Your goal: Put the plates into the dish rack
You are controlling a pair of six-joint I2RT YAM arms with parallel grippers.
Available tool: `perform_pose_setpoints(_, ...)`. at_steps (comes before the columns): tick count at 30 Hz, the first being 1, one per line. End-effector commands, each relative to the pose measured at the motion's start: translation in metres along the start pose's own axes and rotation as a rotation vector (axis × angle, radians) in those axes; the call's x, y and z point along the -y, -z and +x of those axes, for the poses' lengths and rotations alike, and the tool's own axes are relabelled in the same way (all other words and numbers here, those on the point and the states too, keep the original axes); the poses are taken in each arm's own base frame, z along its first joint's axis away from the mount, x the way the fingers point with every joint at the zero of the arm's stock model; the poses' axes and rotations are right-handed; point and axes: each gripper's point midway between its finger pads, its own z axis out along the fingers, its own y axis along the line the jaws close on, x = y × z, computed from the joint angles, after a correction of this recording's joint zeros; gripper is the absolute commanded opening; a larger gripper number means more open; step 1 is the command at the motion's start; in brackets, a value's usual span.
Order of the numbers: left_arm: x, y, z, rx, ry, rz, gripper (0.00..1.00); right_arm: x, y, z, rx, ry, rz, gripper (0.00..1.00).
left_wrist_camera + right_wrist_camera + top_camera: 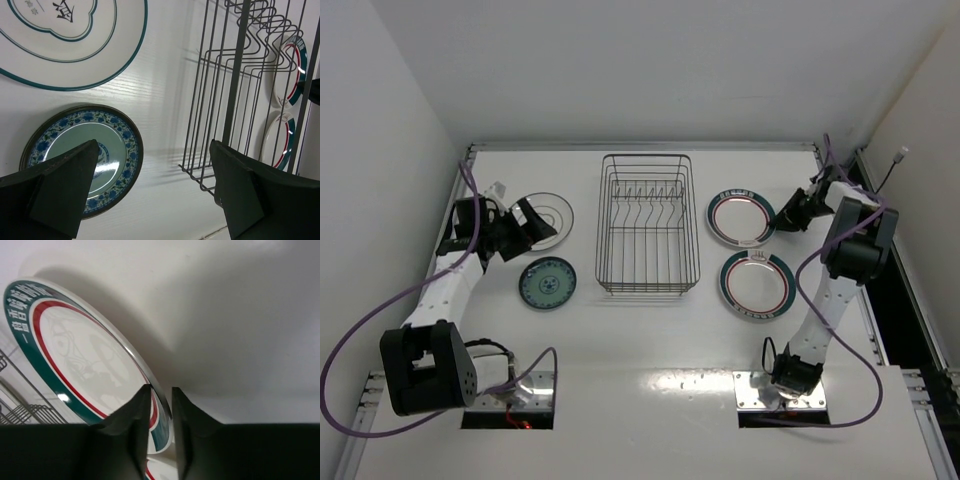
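Note:
The dark wire dish rack (647,290) stands empty mid-table and also shows in the left wrist view (234,80). Left of it lie the white plate with thin dark rings (554,218) (75,50) and the smaller teal patterned plate (547,283) (85,155). Right of it lie two green-and-red rimmed plates, far (740,218) (85,360) and near (757,284). My left gripper (527,228) (154,145) is open and empty, hovering by the ringed plate. My right gripper (790,212) (161,388) is closed on the far plate's right rim, one finger above and one below.
White walls enclose the table on the left, back and right. Purple cables loop from both arms (350,340). Both rimmed plates show through the rack wires in the left wrist view (280,142).

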Motion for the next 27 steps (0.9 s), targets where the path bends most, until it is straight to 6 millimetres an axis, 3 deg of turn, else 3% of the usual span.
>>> perform_pose_setpoints(1, 0.005, -0.001, -0.001, -0.001, -0.03, 0.023, 0.91, -0.021, -0.001, -0.01, 0.016, 0.045, -0.028, 0.14)
perform_pose_setpoints(2, 0.004, -0.001, 0.001, -0.008, -0.026, 0.02, 0.91, -0.023, 0.0, -0.013, 0.024, 0.049, -0.03, 0.1)
perform_pose_setpoints(3, 0.003, 0.0, 0.004, -0.021, -0.028, 0.014, 0.91, -0.022, 0.0, -0.011, 0.016, 0.045, -0.028, 0.0)
perform_pose_setpoints(7, 0.003, 0.003, 0.006, -0.039, -0.036, 0.005, 0.91, -0.034, 0.023, -0.02, 0.074, 0.081, -0.029, 0.0)
perform_pose_setpoints(11, 0.003, 0.01, 0.0, 0.0, -0.049, -0.019, 0.91, -0.078, 0.082, -0.038, 0.235, 0.166, -0.041, 0.0)
perform_pose_setpoints(12, -0.001, 0.009, 0.003, -0.003, -0.045, -0.03, 0.91, -0.102, 0.112, -0.041, 0.319, 0.202, -0.039, 0.0)
perform_pose_setpoints(14, -0.006, 0.012, 0.004, 0.0, -0.03, -0.064, 0.91, -0.125, 0.147, -0.049, 0.438, 0.242, -0.011, 0.0)
perform_pose_setpoints(16, -0.008, 0.013, 0.001, 0.006, -0.029, -0.084, 0.91, -0.167, 0.192, -0.043, 0.559, 0.315, -0.024, 0.0)
perform_pose_setpoints(18, -0.01, 0.013, 0.003, 0.003, -0.025, -0.097, 0.91, -0.18, 0.212, -0.037, 0.633, 0.336, 0.027, 0.0)
perform_pose_setpoints(19, -0.008, 0.014, -0.001, 0.011, -0.029, -0.094, 0.91, -0.204, 0.225, -0.025, 0.665, 0.377, 0.008, 0.0)
perform_pose_setpoints(23, -0.011, 0.015, 0.002, 0.0, -0.021, -0.11, 0.91, -0.233, 0.236, -0.001, 0.738, 0.468, 0.069, 0.0)
perform_pose_setpoints(27, -0.011, 0.015, 0.002, 0.0, -0.021, -0.11, 0.91, -0.253, 0.228, 0.023, 0.745, 0.541, 0.132, 0.0)
